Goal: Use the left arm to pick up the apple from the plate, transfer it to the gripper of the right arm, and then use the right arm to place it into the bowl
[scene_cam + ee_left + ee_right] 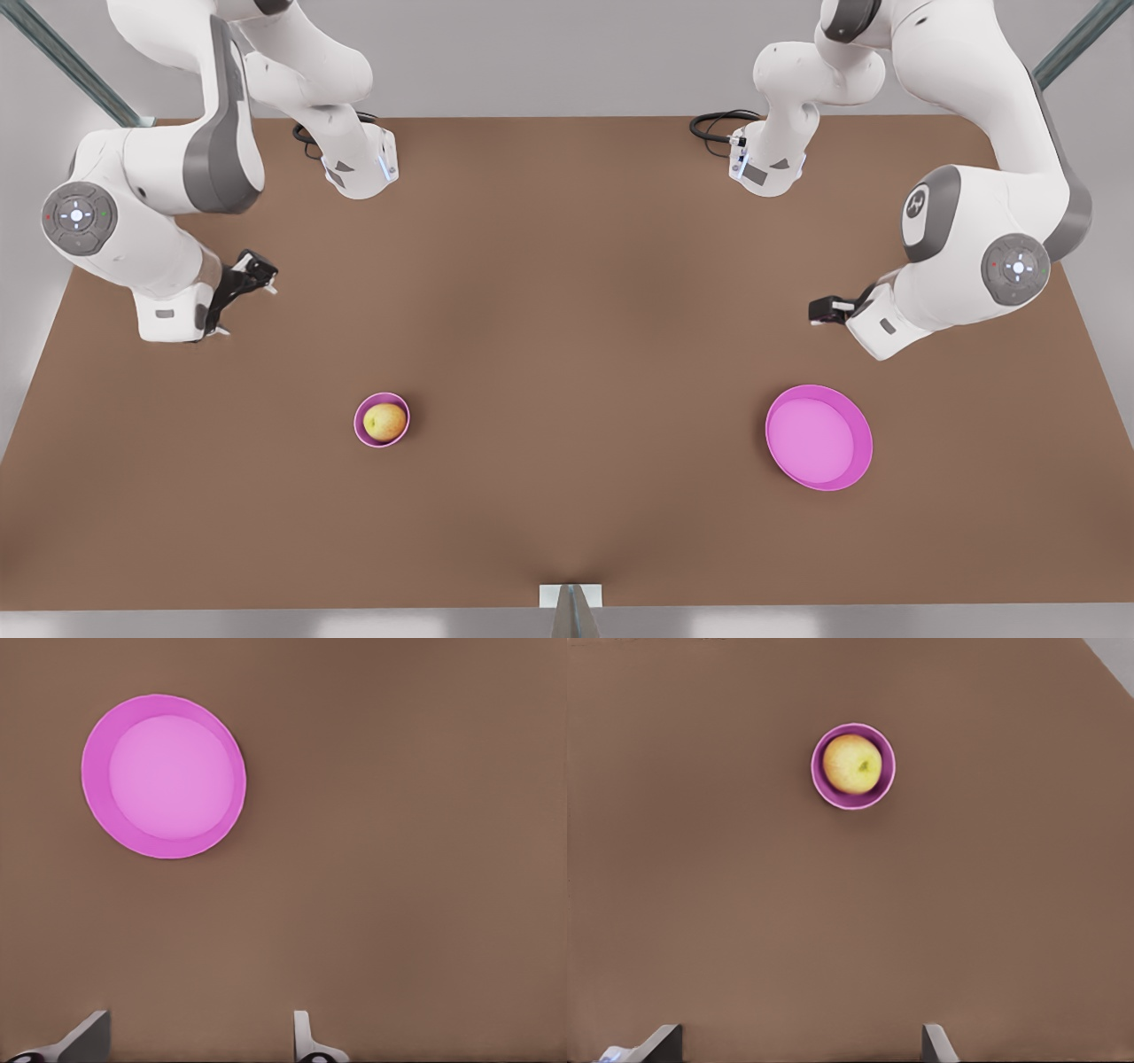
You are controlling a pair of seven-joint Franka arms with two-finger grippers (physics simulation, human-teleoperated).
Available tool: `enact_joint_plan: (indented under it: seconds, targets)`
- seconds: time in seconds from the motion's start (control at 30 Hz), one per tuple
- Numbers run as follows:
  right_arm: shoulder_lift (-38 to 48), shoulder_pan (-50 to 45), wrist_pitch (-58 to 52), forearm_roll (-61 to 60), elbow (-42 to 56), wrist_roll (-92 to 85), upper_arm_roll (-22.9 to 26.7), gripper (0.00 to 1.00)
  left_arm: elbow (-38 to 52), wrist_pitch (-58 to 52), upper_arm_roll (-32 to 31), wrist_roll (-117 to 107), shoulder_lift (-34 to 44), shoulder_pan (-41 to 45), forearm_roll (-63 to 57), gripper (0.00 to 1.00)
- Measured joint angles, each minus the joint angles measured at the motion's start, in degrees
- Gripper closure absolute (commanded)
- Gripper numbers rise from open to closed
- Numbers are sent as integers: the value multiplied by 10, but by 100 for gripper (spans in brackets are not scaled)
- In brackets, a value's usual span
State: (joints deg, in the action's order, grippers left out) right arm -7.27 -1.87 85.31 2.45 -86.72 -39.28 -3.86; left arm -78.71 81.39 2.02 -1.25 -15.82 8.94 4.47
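Note:
The yellow-orange apple (384, 422) (852, 764) sits inside the small pale pink-lilac bowl (361, 425) (818, 780) toward the front view's left. The wide magenta plate (819, 437) (164, 776) lies on the front view's right with nothing on it. My left gripper (822, 310) (195, 1041) hangs above the table behind the plate, open, its two white fingertips (84, 1036) wide apart. My right gripper (248, 285) (797, 1043) hovers behind the bowl and to its left, open, holding nothing.
The brown table (567, 310) runs to a front edge with a small white bracket (570, 595) at its middle. Both arm bases (363, 164) (766, 164) stand at the back edge with black cables beside them.

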Motion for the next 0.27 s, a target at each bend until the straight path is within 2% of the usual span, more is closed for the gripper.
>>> enact_joint_plan:
  seconds: [0.27]
  targets:
    - [5,3,-24,-12,-6,172,10,0,-2,-19,-1,2,0,-1,4,0]
